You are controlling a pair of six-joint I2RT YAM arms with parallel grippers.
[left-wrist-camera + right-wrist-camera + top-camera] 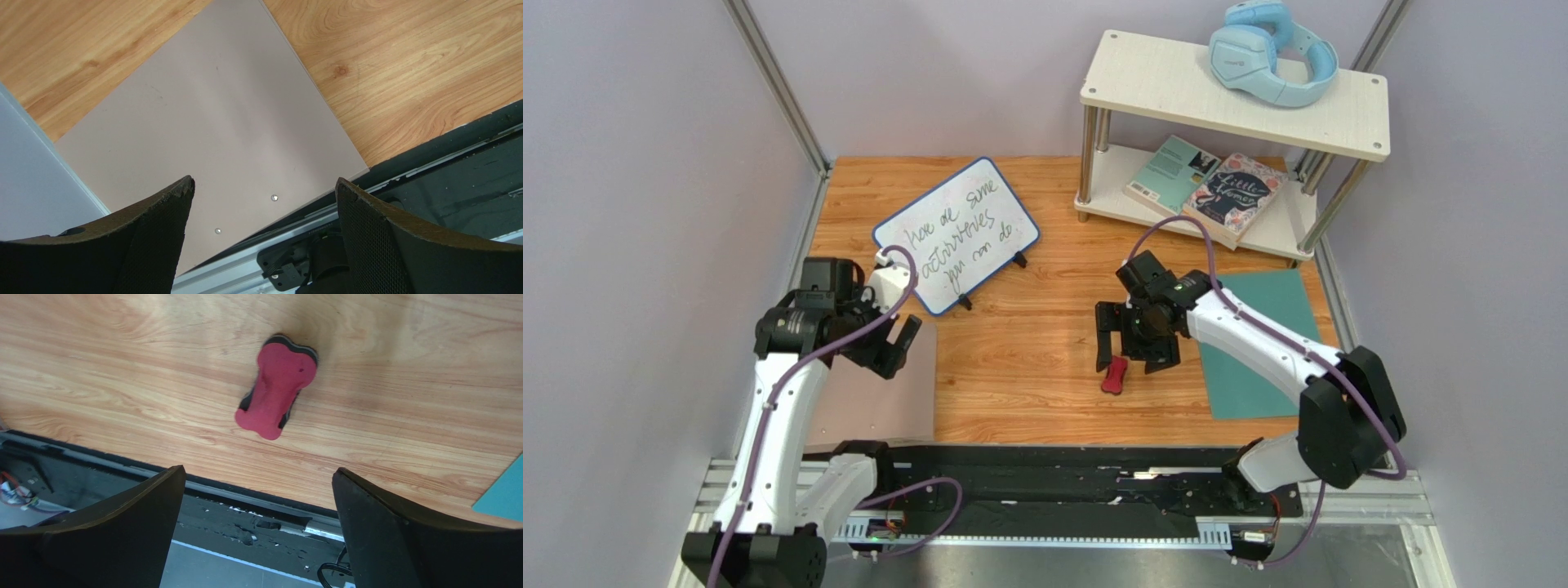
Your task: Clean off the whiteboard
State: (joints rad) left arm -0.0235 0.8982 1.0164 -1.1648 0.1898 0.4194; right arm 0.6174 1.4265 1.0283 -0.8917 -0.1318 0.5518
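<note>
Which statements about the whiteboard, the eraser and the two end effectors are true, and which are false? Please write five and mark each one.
1. The whiteboard bears black handwriting. True.
2. The right end effector holds the eraser. False: it is open, and the eraser lies free on the table.
3. The left end effector is open above the pink mat. True.
4. The eraser is blue. False: it is red.
5. The headphones lie beside the whiteboard. False: they lie on top of the shelf.
</note>
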